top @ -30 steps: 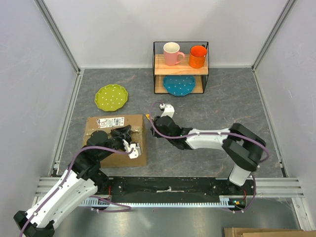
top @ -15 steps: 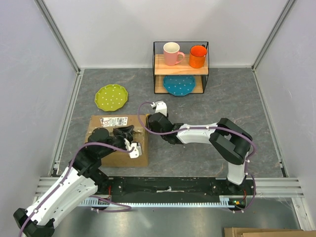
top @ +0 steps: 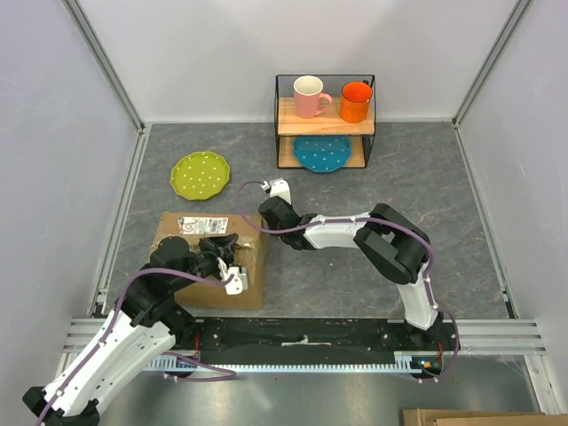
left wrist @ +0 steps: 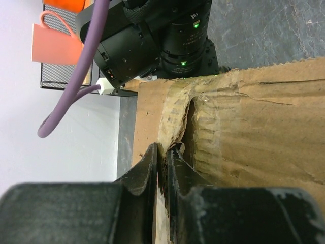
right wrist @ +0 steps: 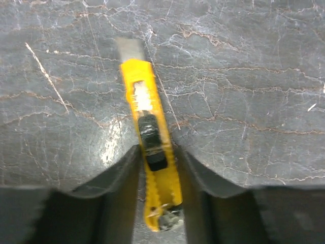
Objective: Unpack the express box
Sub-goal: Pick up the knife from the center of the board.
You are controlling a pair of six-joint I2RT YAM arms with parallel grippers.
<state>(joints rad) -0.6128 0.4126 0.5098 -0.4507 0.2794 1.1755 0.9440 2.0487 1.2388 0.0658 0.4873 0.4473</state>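
- The express box [top: 253, 266] sits on the near left of the grey table [top: 426, 186], with its top seam torn and ragged.
- One white label [top: 202, 220] printed in red lies along the box's far edge. The print is too small to read.
- The left gripper [left wrist: 162, 157] is on top of the box. Its jaws are pinched almost together on a thin, frayed edge of cardboard at the seam.
- The left arm covers much of the box's lid in the top view.
- The right gripper [right wrist: 156, 152] is just past the box's far right corner. Its jaws press on both sides of one yellow utility knife [right wrist: 139, 96] with its blade out over the table.
- In the top view the knife is hidden.
- One green dotted plate [top: 201, 174] lies beyond the box.
- One wire shelf [top: 325, 133] stands at the far wall.
- A pink mug [top: 309, 96] and an orange mug [top: 355, 100] stand on the shelf's upper board.
- A blue dotted plate [top: 322, 153] lies on the lower board.
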